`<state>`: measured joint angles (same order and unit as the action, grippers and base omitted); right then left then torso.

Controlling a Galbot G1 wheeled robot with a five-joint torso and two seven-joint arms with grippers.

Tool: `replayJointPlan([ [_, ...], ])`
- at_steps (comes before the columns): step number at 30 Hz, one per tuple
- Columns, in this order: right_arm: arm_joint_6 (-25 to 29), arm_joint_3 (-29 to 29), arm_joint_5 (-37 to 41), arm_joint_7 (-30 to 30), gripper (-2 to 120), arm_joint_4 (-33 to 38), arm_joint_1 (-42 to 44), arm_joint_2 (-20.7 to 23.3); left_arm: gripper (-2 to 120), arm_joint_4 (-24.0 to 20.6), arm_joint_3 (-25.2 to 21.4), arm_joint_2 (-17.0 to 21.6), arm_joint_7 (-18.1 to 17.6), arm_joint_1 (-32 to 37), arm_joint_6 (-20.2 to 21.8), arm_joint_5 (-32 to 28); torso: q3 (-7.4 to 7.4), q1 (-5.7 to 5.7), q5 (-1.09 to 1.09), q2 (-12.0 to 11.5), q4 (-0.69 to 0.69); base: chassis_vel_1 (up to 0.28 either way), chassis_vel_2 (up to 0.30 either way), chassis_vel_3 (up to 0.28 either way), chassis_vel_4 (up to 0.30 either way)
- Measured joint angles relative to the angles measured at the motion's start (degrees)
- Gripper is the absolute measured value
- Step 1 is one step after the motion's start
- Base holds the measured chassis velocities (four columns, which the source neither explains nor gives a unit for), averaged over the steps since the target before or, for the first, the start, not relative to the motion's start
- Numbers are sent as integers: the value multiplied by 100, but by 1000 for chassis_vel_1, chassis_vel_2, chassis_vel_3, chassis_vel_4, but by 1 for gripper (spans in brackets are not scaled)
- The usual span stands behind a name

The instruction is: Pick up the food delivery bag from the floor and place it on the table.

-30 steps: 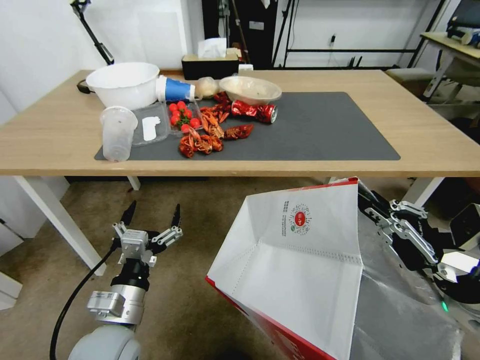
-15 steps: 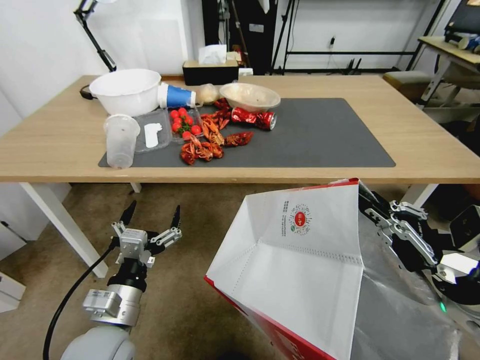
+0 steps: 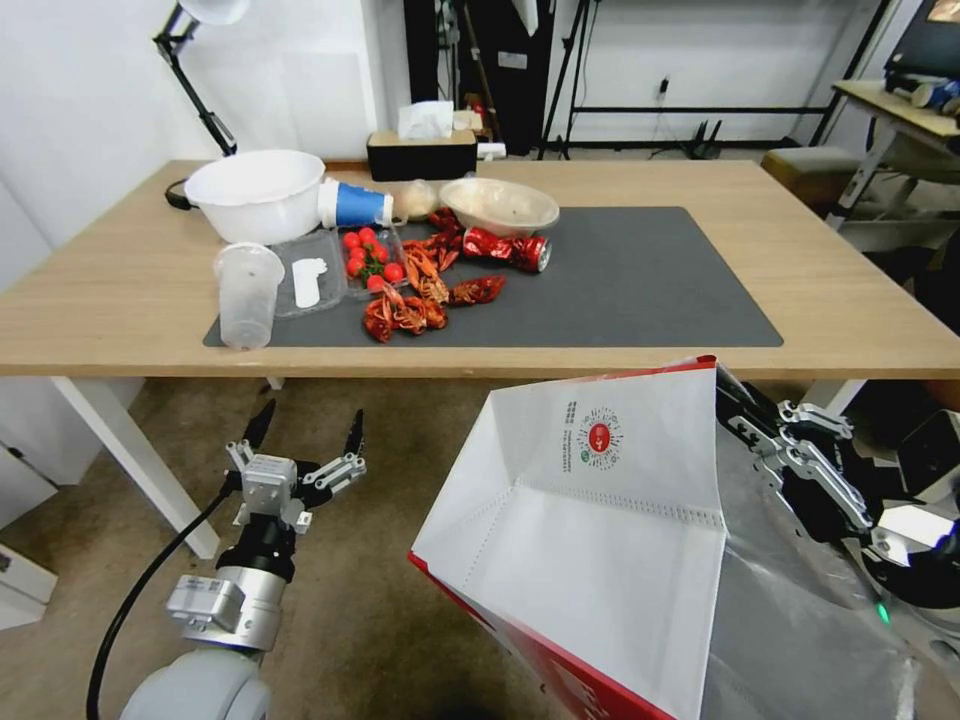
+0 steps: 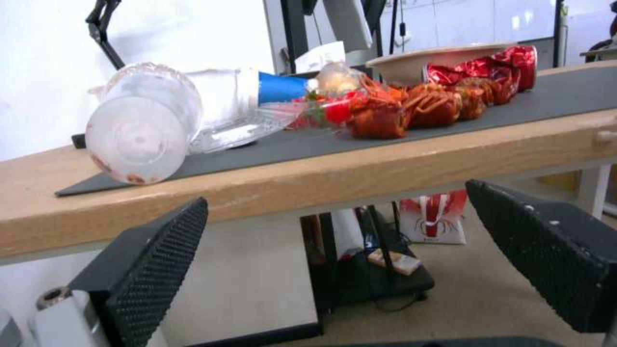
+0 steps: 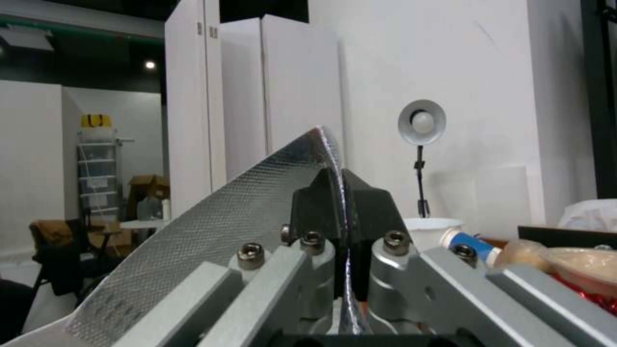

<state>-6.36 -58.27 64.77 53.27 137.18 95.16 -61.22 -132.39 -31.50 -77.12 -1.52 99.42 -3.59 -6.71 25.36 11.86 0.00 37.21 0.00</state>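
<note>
Here the right claw (image 3: 738,405) pinches the food delivery bag's (image 3: 590,530) foil rim, just below the tabletop (image 3: 850,300) edge; the left claw (image 3: 305,432) gapes empty beside the bag.

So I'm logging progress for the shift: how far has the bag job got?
Done: the food delivery bag is off the floor, its foil rim pinched in the shut right tool. In hand: it hangs in front of the table, below the edge. Left: lifting it onto the tabletop and letting go. The left tool hangs open and empty, low beside it.
</note>
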Motion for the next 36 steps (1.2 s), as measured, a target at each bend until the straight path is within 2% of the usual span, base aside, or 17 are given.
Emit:
replayJointPlan([
  [36,31,32,-54,-23,0,-1,8,-42,100,87,-13,-8,-25,-45,-5,11,528,370,0,899,0,0,0,0,0],
])
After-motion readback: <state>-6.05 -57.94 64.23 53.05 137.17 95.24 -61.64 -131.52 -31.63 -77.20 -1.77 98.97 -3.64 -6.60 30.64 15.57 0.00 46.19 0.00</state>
